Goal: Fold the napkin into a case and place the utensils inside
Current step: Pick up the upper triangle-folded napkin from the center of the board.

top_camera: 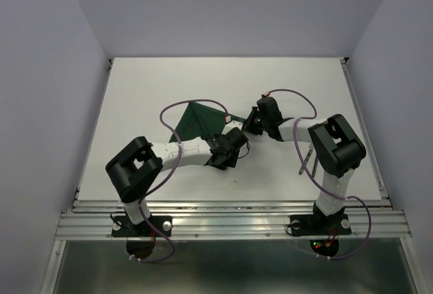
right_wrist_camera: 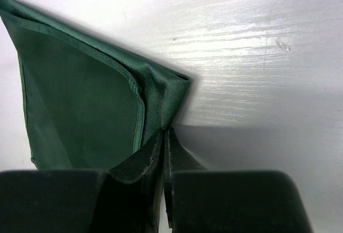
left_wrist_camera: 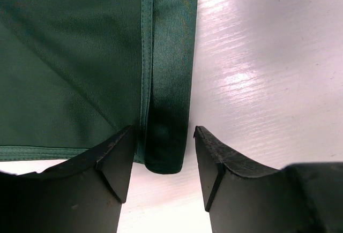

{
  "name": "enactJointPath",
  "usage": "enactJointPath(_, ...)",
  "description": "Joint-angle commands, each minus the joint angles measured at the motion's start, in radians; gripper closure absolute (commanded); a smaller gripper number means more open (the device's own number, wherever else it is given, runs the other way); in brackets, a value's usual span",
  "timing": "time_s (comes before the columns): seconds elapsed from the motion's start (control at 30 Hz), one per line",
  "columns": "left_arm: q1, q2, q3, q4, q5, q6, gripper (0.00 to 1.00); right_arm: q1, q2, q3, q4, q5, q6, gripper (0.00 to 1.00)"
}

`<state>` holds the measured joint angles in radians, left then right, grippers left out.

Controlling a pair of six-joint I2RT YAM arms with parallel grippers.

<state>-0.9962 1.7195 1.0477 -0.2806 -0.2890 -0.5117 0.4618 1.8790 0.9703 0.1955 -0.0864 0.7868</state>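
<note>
Napkin of dark green soft cloth [top_camera: 196, 121] could lose its fold from here, by my reading. At its near right side the left gripper [left_wrist_camera: 163, 152] stands spread. Its black fingers [left_wrist_camera: 115, 163] flank a doubled hem strip of the napkin without clamping it. If they close shallow or off the strip, they may catch one layer only or push the fold askew. Just right of that, the right gripper [right_wrist_camera: 166, 142] is pressed together, pinching a raised corner of the napkin. A pull there before the left side bites could drag the cloth across the white table [top_camera: 135, 105] or slip the thin corner free. Apart from that lifted corner the napkin lies flat. What look like the slim silver utensils [top_camera: 308, 162] lie well right of the napkin, partly behind the right arm.
</note>
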Motion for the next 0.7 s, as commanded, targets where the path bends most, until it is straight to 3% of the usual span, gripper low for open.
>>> enactJointPath(0.0, -0.013, -0.008, 0.034, -0.014, -0.027, 0.01, 0.42, -0.011, -0.027, -0.018, 0.005, 0.013, 0.0, 0.94)
enactJointPath(0.23, -0.032, 0.045, 0.052, -0.043, -0.076, 0.01, 0.51, -0.011, -0.024, -0.016, 0.009, 0.008, 0.005, 0.93)
enactJointPath(0.53, -0.039, 0.077, 0.055, -0.065, -0.111, 0.001, 0.54, -0.011, -0.032, -0.021, 0.009, 0.01, 0.005, 0.93)
enactJointPath(0.67, -0.039, 0.092, 0.051, -0.066, -0.125, -0.002, 0.62, -0.011, -0.049, -0.028, 0.007, 0.016, 0.003, 0.93)
